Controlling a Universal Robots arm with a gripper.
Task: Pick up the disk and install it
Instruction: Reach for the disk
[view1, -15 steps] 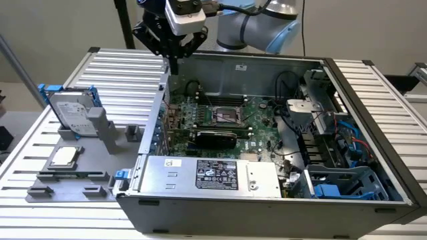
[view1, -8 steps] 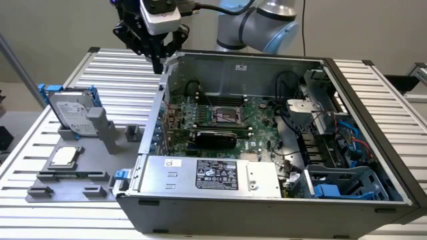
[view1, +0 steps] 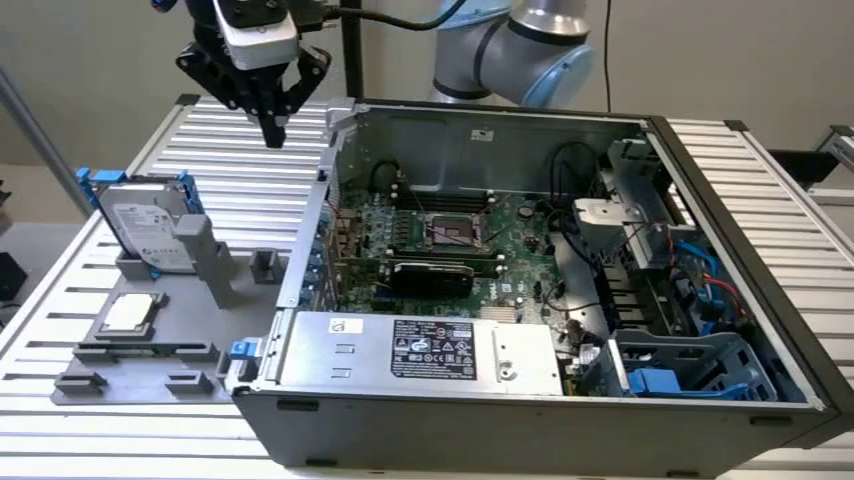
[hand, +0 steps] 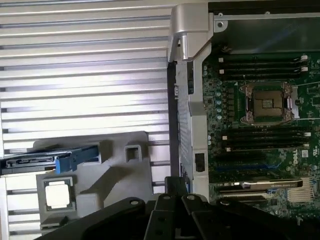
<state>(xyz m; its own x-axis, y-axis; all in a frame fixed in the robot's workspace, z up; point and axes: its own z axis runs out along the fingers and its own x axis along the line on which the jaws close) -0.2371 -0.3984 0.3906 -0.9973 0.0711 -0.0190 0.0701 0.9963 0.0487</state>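
My pincer (view1: 274, 125) hangs closed and empty in the upper left; the disk (view1: 144, 232) stands upright at mid-left, well apart.

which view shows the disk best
The exterior view. There the disk stands on edge in a grey holder, with its white label and blue frame facing the camera. The wrist view catches the disk edge-on, as a thin dark strip with a blue end.

Robotics laboratory bench. A robot arm (view1: 527, 50) is hanging above a slatted metal table (view1: 761, 200), where an open computer case (view1: 467, 440) is lying beside a grey holder (view1: 147, 380) carrying loose computer parts.
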